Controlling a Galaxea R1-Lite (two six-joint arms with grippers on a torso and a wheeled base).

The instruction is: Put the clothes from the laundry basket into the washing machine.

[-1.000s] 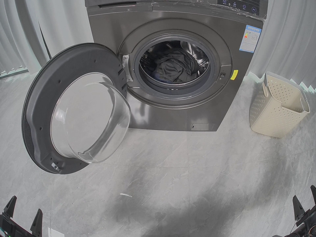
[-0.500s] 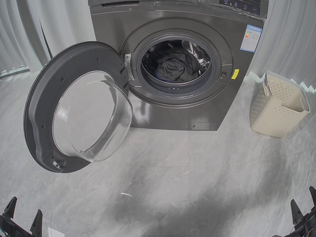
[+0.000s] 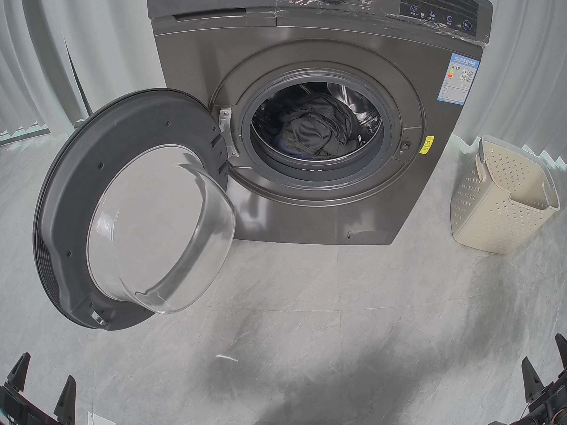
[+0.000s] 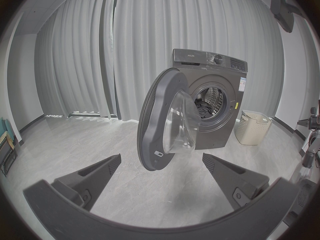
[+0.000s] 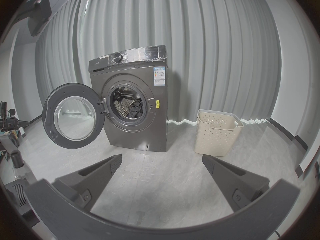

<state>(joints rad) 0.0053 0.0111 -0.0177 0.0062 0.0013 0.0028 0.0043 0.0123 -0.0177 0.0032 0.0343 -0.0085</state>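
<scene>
A grey front-loading washing machine [image 3: 195, 60] stands ahead with its round door [image 3: 71, 190] swung wide open to the left. Dark clothes [image 3: 313, 128] lie bunched inside the drum. A cream perforated laundry basket [image 3: 502, 208] sits on the floor to the machine's right, and no clothes show in the part of its inside that I see. My left gripper [image 3: 48, 366] is low at the near left, open and holding nothing [image 4: 161, 155]. At the near right, well short of the basket [image 5: 216, 134], my right gripper [image 3: 543, 349] is also open and bare [image 5: 162, 155].
Grey tiled floor [image 3: 331, 326] stretches between me and the machine. The open door juts out over the floor on the left side. White curtains [image 3: 531, 60] hang behind the machine and basket.
The whole head view has shifted a little, so the machine now sits slightly lower and larger in it. Both grippers have moved a little, still open.
</scene>
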